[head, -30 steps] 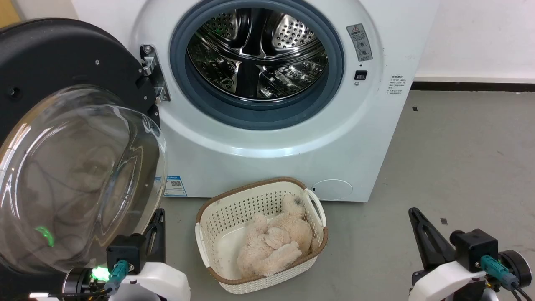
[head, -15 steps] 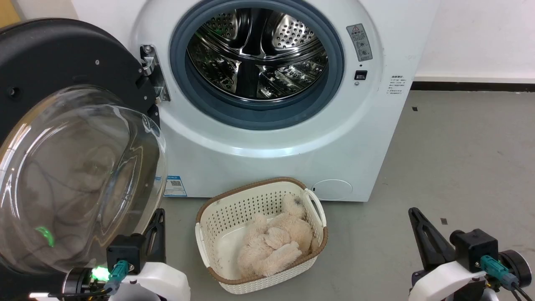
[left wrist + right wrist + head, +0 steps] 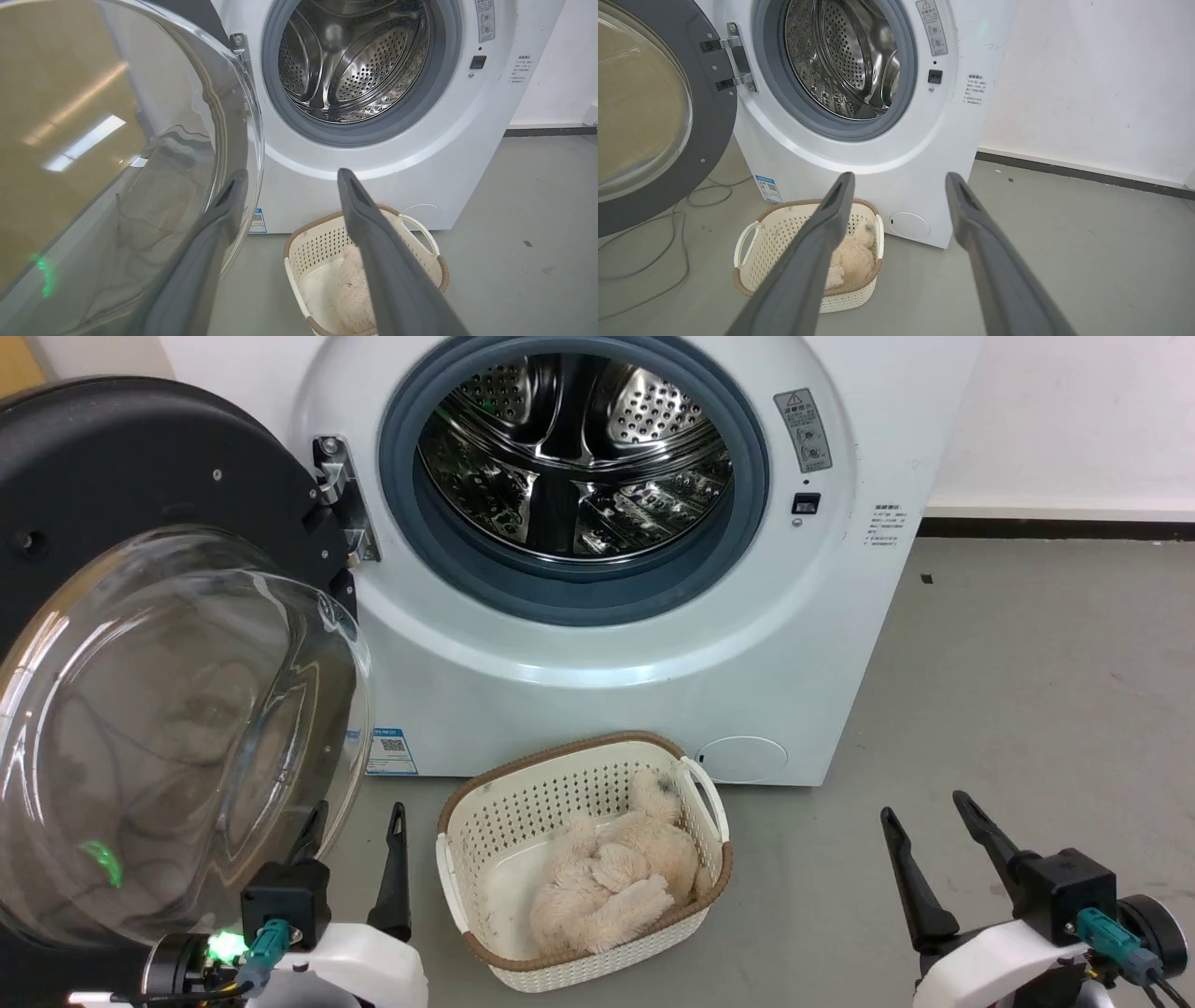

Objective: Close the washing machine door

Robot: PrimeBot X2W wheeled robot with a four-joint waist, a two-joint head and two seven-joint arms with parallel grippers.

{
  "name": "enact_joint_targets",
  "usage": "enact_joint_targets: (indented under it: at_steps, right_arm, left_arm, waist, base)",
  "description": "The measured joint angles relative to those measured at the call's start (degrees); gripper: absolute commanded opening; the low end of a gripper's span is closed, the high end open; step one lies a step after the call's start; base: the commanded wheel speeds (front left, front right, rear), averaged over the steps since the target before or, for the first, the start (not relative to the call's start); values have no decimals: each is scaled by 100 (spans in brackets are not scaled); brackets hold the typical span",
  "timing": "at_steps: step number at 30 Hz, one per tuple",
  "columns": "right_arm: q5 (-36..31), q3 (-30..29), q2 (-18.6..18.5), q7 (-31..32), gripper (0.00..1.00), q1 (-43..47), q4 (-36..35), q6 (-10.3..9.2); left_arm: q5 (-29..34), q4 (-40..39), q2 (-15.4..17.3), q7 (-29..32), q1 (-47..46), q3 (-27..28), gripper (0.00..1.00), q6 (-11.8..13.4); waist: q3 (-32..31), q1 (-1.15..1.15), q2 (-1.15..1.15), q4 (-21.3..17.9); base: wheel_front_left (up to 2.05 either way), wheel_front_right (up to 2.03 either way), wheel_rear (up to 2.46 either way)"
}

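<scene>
So, left gripper: at your lower L in head view, fingers spread wide, nothing btwn them. One finger shows through the btm edge of the door's glass bowl; can't tell if it touches.
right gripper: at your lower R, fingers wide too, holding nothing, over bare floor, well apart from the machine.
floor: smooth matte grey w/ a few dark specks and scuffs; everything here stands on it.
cables: thin grey loops lying on the floor below the open door, seen in your R wrist view.
basket: cream, perforated, brown rim, on the floor just in front of the machine, btwn your two grippers.
plush toy: beige, fluffy, lying inside the basket.
washing machine door: swung wide open to your L, black rim w/ a bulging clear bowl. It hangs on the metal hinge at the opening's L side, and the bowl sits above the left gripper.
washing machine: white front-loader on the floor, w/ a blue label at its btm L corner and a round cap at btm R.
gasket: grey rubber ring round the opening, uncovered.
drum: steel, perforated, shiny, open to your view.
wall: plain white, behind and to the R of the machine; faint marks show in R wrist view.
baseboard: dark strip where wall meets floor.
</scene>
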Motion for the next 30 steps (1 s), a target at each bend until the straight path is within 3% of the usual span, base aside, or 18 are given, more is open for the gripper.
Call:
enact_joint_targets:
  at_steps: [30]
  right_arm:
    - [269,125,0,-367,100,17,-7,0]
  left_arm:
    - [-112,-9,-1,-369,80,-55,100,4]
  waist:
    - [-31,0,0,321]
  base:
    - [0,0,0]
